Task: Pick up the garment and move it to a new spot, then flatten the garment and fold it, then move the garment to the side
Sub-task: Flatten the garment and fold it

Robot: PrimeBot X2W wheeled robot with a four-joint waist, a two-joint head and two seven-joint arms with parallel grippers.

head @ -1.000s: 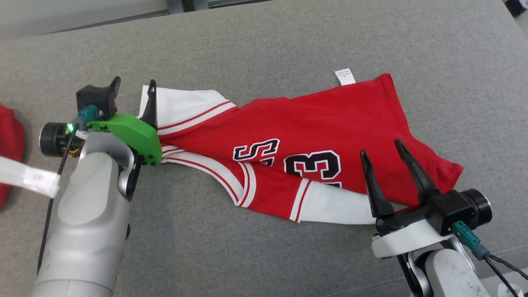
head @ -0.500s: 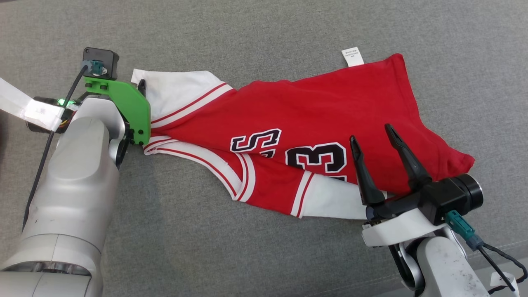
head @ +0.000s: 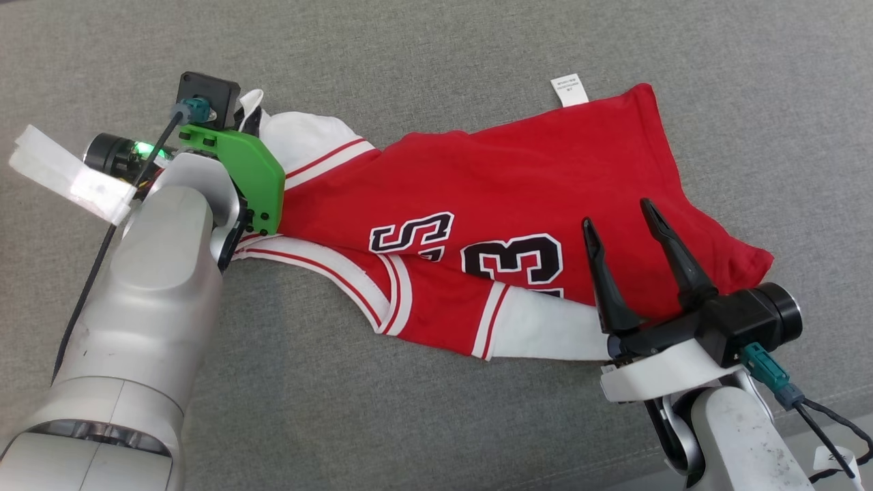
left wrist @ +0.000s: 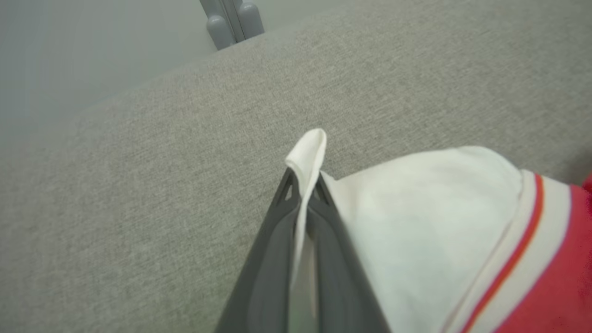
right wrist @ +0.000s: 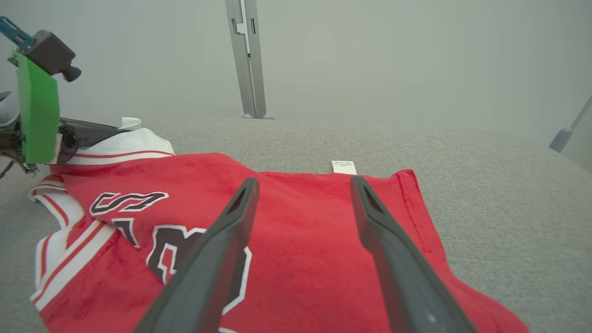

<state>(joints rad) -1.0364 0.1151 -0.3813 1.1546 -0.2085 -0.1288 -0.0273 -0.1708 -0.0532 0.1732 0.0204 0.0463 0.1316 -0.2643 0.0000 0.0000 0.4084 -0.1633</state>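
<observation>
From the head I look down on the red-and-white fabric jersey [head: 518, 184]; both wrist views sit low, sharing its far-left white sleeve [left wrist: 416, 208].

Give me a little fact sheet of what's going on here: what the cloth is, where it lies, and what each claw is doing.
Garment: red jersey with white sleeves and black lettering, rumpled, not flat
Surface: grey fabric cushion
Left gripper: shut, pinching the edge of a white sleeve
Right gripper: open, fingers over the jersey's red part, holding nothing
Care label: white, sticking out at the jersey's far edge
Folding: not yet done
</observation>
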